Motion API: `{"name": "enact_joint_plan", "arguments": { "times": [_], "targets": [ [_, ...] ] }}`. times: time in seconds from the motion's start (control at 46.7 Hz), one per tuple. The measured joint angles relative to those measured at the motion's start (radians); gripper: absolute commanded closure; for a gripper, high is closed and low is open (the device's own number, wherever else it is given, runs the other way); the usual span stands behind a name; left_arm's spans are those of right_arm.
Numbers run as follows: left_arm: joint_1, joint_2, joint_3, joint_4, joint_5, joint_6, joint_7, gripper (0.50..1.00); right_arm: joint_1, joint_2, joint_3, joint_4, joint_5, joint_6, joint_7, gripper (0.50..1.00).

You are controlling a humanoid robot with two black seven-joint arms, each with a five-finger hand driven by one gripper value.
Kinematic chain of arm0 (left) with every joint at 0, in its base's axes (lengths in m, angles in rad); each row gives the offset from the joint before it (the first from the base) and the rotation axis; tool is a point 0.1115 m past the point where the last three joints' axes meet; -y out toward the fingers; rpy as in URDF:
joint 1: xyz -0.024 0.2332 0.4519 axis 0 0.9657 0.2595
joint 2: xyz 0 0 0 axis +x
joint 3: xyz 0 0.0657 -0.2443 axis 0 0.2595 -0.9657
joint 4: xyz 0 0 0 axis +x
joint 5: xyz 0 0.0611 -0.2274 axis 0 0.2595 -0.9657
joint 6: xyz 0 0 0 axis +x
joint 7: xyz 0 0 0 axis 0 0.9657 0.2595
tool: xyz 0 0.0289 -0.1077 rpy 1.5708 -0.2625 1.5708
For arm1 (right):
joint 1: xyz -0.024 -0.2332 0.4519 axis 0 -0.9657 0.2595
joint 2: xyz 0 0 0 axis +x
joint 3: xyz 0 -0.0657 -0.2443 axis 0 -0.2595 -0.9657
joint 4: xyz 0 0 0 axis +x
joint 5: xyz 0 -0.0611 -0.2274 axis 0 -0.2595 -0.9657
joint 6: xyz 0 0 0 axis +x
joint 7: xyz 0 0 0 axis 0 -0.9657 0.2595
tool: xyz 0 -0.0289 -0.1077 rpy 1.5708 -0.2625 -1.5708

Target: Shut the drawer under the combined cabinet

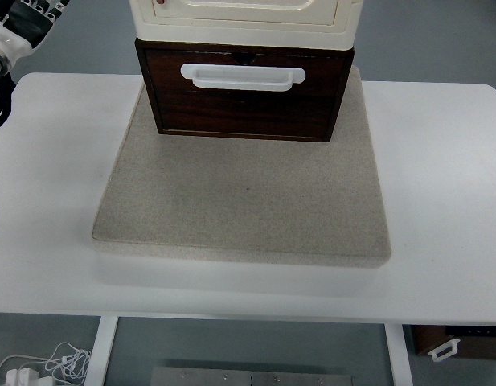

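A dark wooden drawer [243, 100] with a white handle [242, 75] sits at the bottom of a cream cabinet [243, 18] at the back middle of the table. The drawer is shut, its front flush in its wooden frame. My left hand [22, 24] shows at the top left corner, well left of the cabinet and touching nothing. It is cut off by the picture edge. My right arm is out of view.
The cabinet stands on a beige stone-like mat [243, 201] on a white table [440, 161]. Another small drawer [457, 342] lies on the floor at the bottom right. White cables [47, 366] lie on the floor at the bottom left.
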Motion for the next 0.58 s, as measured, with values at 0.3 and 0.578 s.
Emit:
{"name": "enact_joint_plan", "arguments": {
  "times": [0.3,0.578],
  "targets": [
    [0.001,-0.025,0.003,0.0,0.002,0.0,-0.022,0.5,0.0,0.0,0.0,-0.001,0.0,0.0,0.0,0.548],
    [0.001,-0.047,0.01,0.006,0.008,0.044,-0.075,0.5,0.0,0.0,-0.001,-0.001,0.0,0.0,-0.001,0.548]
  ]
}}
